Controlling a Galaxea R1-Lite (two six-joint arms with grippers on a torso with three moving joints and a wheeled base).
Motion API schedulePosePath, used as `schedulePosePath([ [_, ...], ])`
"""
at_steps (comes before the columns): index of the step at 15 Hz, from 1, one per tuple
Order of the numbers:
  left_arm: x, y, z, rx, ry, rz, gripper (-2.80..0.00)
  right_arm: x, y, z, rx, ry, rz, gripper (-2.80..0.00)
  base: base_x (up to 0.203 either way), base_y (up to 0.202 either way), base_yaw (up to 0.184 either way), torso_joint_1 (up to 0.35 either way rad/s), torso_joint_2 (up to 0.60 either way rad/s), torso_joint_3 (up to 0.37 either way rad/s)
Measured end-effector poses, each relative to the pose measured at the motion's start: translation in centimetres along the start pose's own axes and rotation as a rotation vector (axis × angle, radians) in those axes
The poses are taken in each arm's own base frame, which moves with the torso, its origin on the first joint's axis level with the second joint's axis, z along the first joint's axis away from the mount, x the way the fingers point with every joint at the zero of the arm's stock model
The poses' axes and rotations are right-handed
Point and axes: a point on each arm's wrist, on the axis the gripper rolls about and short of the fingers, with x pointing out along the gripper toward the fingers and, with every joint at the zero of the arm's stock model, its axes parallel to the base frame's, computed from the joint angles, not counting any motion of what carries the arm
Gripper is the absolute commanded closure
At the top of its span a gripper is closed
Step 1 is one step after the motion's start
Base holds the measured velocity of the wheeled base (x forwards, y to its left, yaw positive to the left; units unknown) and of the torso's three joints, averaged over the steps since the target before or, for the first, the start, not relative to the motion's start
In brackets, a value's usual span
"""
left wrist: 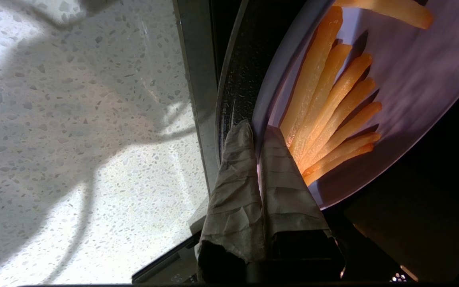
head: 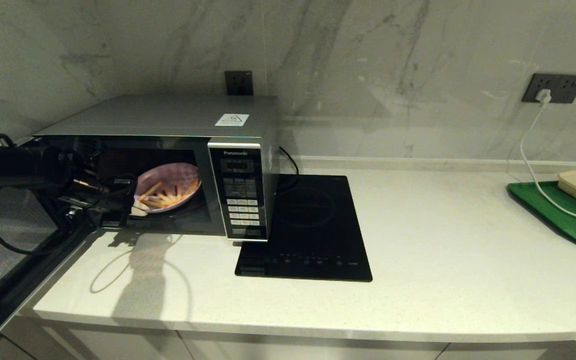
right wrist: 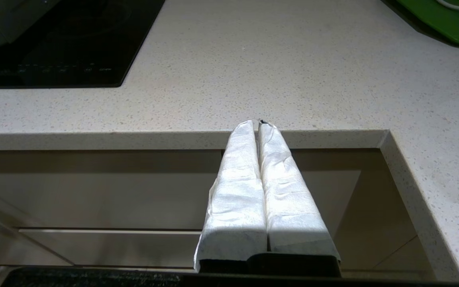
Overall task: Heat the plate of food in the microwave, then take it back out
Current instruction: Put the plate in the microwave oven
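While inside the microwave (head: 178, 150), the plate of food (head: 173, 186) tilts in the left gripper (head: 135, 207).
Jaws clamped on plate rim at 7 o'clock; right gripper (right wrist: 258, 124) jaws together, in front of the counter edge (right wrist: 134, 137).

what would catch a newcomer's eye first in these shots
The open microwave at the counter's left, with the lilac plate of fries tilted inside. The left gripper is shut on the plate's near rim. To the right lie a black induction hob and a green tray.
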Motion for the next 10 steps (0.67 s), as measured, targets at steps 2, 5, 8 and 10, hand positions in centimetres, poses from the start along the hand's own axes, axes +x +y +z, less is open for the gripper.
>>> schedulePosePath([
  [2,0.00,0.00,0.00,0.002,0.001,0.000,0.00,0.00,0.00,-0.01,0.001,0.000,0.000,0.00,0.000,0.000,0.000,0.000,0.00,0.000],
  [5,-0.06,-0.08,-0.01,0.004,0.001,-0.004,0.00,0.00,0.00,0.00,0.001,0.000,0.000,0.00,0.000,0.000,0.000,0.000,0.00,0.000],
  [8,-0.10,-0.18,0.00,0.006,-0.002,-0.007,0.00,0.00,0.00,0.00,0.001,0.000,0.001,0.00,0.000,0.000,0.000,0.000,0.00,0.000],
  [10,-0.17,-0.24,-0.01,0.017,0.000,-0.010,0.00,0.00,0.00,0.00,0.000,0.000,0.000,0.00,0.000,0.000,0.000,0.000,0.00,0.000],
])
